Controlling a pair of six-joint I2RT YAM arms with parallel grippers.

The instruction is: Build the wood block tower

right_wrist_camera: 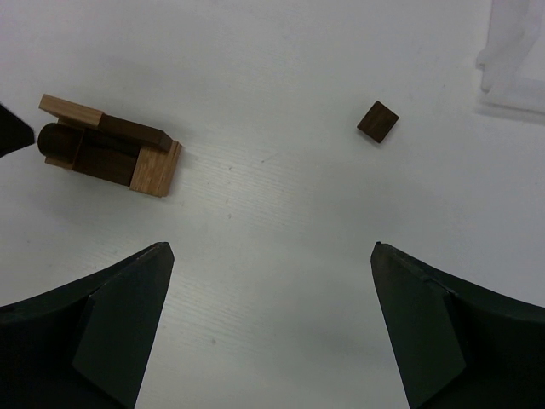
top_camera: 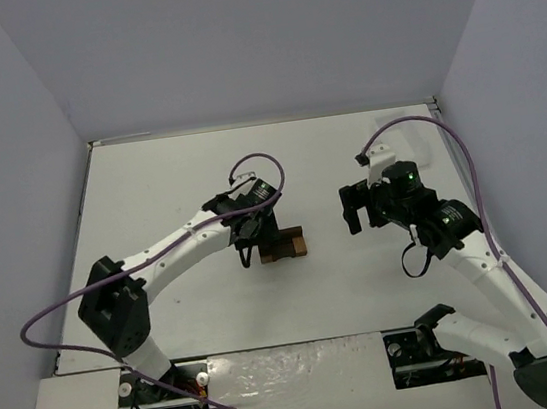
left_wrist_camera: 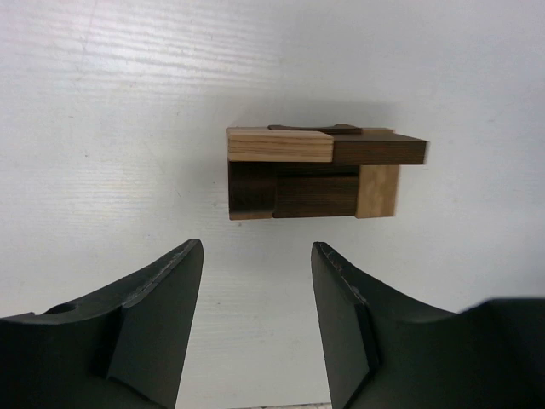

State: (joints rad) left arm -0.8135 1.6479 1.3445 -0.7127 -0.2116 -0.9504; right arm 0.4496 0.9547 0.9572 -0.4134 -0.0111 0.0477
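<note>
High top view looking down, both wrist views share tower (left_wrist_camera: 324,175), left nearer

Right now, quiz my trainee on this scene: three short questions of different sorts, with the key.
1. True or false: the left gripper is shut on the wood block tower.
2. In the right wrist view, the loose dark block lies: A) on top of the tower; B) on the table, apart from the tower; C) leaning against the tower.
3. In the top view, which arm's gripper is nearer the tower?

Key: 1 false, its jaws stand open, holding nothing. 2 B. 3 the left.
</note>
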